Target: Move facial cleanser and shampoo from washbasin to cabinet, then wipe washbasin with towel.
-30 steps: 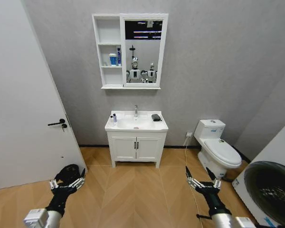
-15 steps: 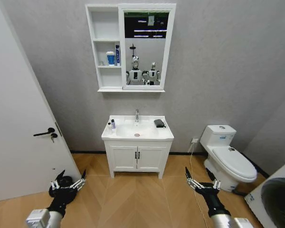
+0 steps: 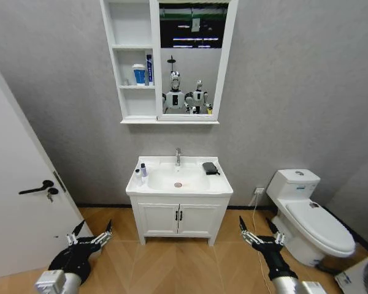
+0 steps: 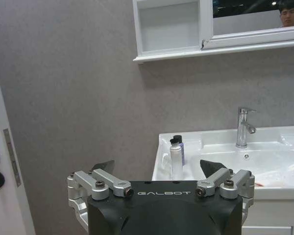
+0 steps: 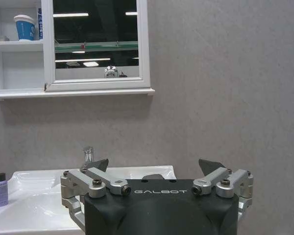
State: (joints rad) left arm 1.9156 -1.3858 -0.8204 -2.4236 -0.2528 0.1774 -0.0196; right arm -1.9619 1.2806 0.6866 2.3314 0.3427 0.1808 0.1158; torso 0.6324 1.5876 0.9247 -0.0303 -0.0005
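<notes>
Head view, washbasin (image 3: 156, 184): against the grey wall, above a two-door vanity (image 3: 178, 219); two small bottles (image 3: 140, 174) at its left edge, too small to tell which is cleanser or shampoo; towel (image 3: 210, 168) at the back right, beside the faucet (image 3: 178, 157).
Head view, cabinet (image 3: 228, 61): on the wall above the basin, top cut off by the frame; a blue cup (image 3: 138, 74) and a tube on the middle shelf.
Head view, left gripper (image 3: 89, 235): low over the wood floor, fingers wide, holding nothing.
Head view, right gripper (image 3: 258, 229): low, near the toilet (image 3: 313, 214), fingers wide, holding nothing.
Left wrist view: left gripper (image 4: 157, 168) spread wide; the bottles (image 4: 175, 155) stand between its tips, farther off; basin (image 4: 284, 154) cut off at the frame edge.
Right wrist view: right gripper (image 5: 154, 166) spread wide; a purple bottle (image 5: 0, 189) on the basin (image 5: 39, 196); towel mostly hidden behind the gripper body.
</notes>
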